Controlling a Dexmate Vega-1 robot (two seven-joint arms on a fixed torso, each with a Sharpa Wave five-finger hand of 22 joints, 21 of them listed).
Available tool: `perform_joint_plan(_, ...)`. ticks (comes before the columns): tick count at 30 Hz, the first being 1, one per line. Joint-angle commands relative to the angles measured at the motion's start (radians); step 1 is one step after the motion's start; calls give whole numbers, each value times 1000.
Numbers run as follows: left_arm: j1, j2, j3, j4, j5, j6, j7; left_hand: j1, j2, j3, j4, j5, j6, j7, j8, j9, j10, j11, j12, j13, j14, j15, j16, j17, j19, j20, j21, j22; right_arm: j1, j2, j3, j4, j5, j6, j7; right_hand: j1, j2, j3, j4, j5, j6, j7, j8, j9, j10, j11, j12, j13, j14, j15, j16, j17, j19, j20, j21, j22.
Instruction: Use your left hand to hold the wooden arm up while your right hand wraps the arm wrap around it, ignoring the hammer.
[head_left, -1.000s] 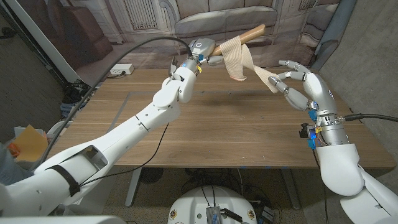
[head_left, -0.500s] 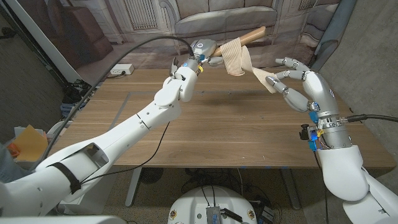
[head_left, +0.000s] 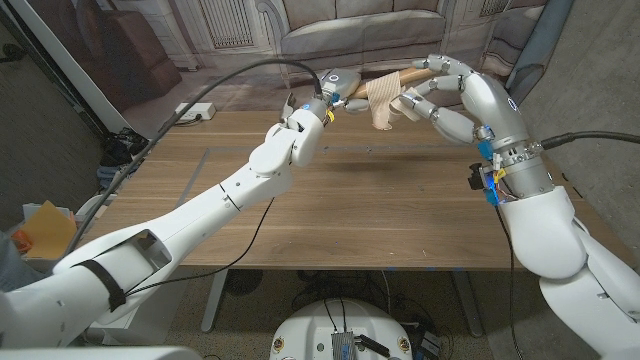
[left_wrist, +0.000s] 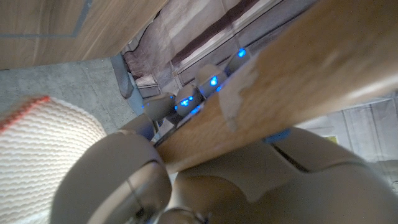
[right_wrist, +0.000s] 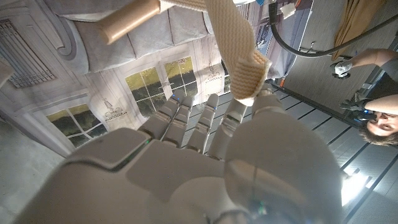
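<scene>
Left hand (head_left: 332, 84): raised above the far edge of the wooden table (head_left: 380, 200), its smooth grey-and-white fingers clamped on one end of the wooden arm (head_left: 412, 76). The left wrist view confirms the grip: pale, fine-grained wood (left_wrist: 298, 81) runs across the rounded palm, with fingers (left_wrist: 155, 106) closed around it.

Wooden arm: a rounded, light-tan dowel-like piece, held clear of the table and tilted, its free end pointing away from the left hand toward the backdrop. In the right wrist view its blunt cylindrical end (right_wrist: 127, 22) shows against the painted backdrop.

Arm wrap (head_left: 385, 100): a flat, cream-coloured woven band with a ribbed, elastic-looking texture. It is looped around the middle of the wooden arm and hangs in soft folds below it. In the right wrist view the band (right_wrist: 233, 37) runs from the arm to a folded, squared-off end lying at the fingertips (right_wrist: 239, 112) of the right hand.

Right hand (head_left: 455, 92): raised beside the wooden arm over the table's far edge, glossy white back outward, fingers curled toward the wrap. It touches the wrap's end with its fingertips.

Table: brown plank surface with visible grain and a matt finish.
</scene>
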Motion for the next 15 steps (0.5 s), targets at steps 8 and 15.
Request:
perform_joint_plan(8,-24,11,19,-4,7,-122,-137,11,1,-6,4,0,5,3,-2,10,3,4,6,21,1,-4,141,59,-2,-47,4,10,329,-124,-127,-34,49,-218,235,-2,-3,-6,5,3,-1,-14,-13,-5,-10,-12,-5,3,-8,-16,-1,3,-14,3,-5,6)
perform_joint_plan(15,-10,24,2,-28,-11,-187,-121,11,-2,-8,6,0,5,4,-5,11,2,-1,2,18,1,-4,140,62,-5,-46,2,8,415,-164,-186,-12,61,-289,259,-5,-1,-8,7,3,-1,-17,-17,-8,-12,-9,-6,3,-10,-22,-1,4,-15,5,-5,6)
